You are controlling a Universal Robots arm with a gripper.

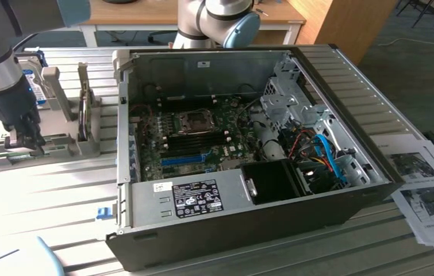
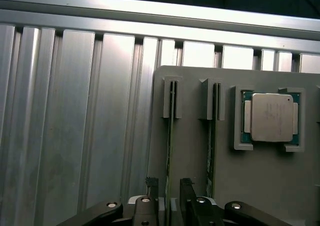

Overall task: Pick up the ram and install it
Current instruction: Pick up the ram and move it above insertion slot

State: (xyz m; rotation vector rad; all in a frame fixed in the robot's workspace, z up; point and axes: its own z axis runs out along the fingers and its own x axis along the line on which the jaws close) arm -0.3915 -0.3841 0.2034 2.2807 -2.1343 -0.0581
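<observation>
The ram stands on edge in a slot of a grey holder, seen as a thin green strip. A second stick stands in the neighbouring slot. My gripper is open, its dark fingertips on either side of the first ram's near end with small gaps to it. In the exterior view my gripper hangs low over the holder, at the exterior view's left of the open computer case. The motherboard's dark memory slots lie inside the case.
A silver processor sits in a pocket of the holder beside the sticks. A hard drive stands behind the holder. The case has a blue slot, a power supply and cables. Papers lie at the right. The table is ribbed metal.
</observation>
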